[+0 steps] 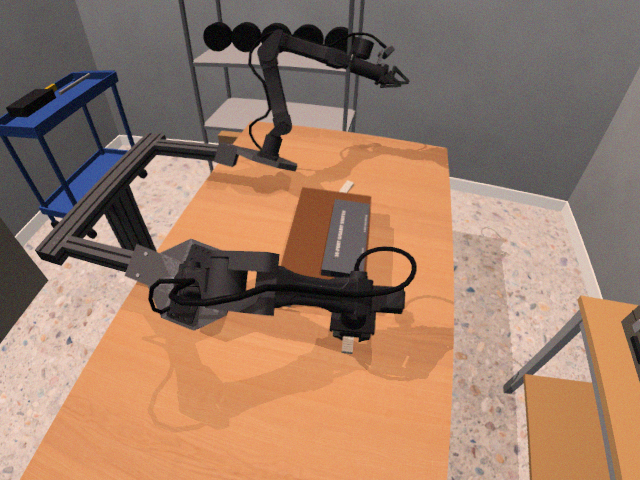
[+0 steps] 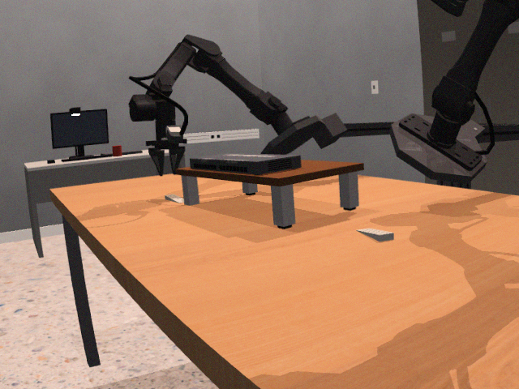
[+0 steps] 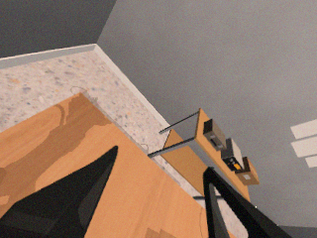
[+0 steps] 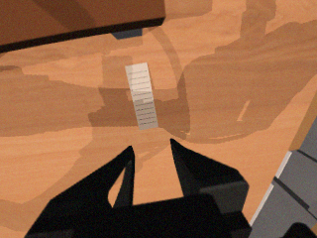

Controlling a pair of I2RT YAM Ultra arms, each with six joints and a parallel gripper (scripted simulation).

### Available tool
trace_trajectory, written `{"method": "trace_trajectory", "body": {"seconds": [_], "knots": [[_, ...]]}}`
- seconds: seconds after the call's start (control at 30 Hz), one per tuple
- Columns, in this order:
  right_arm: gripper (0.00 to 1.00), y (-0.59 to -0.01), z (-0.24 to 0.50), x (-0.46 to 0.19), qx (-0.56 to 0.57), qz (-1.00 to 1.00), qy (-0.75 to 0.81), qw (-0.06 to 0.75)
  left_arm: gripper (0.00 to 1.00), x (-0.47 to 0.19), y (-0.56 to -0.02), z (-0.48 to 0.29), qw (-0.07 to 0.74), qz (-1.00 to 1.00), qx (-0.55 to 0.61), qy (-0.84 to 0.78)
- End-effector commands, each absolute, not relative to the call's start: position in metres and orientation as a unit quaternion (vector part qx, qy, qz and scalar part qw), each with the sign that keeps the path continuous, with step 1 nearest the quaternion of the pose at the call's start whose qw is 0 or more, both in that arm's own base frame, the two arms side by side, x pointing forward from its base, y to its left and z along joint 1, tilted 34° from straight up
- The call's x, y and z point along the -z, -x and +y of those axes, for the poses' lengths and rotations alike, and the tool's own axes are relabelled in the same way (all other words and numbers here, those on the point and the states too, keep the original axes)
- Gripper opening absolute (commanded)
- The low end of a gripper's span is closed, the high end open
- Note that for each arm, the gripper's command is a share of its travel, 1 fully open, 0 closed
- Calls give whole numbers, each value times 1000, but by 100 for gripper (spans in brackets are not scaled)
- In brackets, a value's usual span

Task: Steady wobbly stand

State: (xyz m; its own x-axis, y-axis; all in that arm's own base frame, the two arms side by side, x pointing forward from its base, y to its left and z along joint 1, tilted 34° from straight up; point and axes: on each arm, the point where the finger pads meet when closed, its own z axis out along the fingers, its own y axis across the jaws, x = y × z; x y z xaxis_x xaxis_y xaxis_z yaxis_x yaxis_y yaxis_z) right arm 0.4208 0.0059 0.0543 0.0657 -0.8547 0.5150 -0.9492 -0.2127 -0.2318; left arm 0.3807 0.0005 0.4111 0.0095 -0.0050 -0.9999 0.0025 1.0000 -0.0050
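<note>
The brown stand (image 1: 310, 227) sits mid-table on four grey legs with the dark network switch (image 1: 347, 236) on top; both also show in the exterior view, the stand (image 2: 274, 173) and the switch (image 2: 245, 162). A pale wedge (image 4: 142, 96) lies flat on the table just in front of one stand leg (image 2: 190, 189). My right gripper (image 4: 152, 147) hovers above the table just short of that wedge, fingers partly apart with nothing between them. A second wedge (image 2: 375, 233) lies loose beyond the stand's other end. My left gripper (image 1: 397, 80) is open and empty, high above the table's far end.
A metal shelf rack (image 1: 268, 62) stands behind the table and a blue cart (image 1: 56, 134) to its side. The arm mounts on a black frame (image 1: 103, 206) border one table edge. A desk with a monitor (image 2: 79, 130) stands off the table.
</note>
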Motion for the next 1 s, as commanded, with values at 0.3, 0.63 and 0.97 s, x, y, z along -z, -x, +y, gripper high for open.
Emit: {"method": "trace_trajectory", "body": {"seconds": [0.3, 0.63, 0.97], "knots": [[42, -439, 17, -92, -306, -703, -640, -43, 0, -440, -373, -5, 736, 677, 7, -12], [42, -451, 15, -157, -298, -790, -492, -210, 0, -440, -373, -5, 736, 677, 7, -12], [42, -454, 18, -218, -255, -826, -354, -357, 0, -359, -400, -33, 642, 766, 32, 1]]}}
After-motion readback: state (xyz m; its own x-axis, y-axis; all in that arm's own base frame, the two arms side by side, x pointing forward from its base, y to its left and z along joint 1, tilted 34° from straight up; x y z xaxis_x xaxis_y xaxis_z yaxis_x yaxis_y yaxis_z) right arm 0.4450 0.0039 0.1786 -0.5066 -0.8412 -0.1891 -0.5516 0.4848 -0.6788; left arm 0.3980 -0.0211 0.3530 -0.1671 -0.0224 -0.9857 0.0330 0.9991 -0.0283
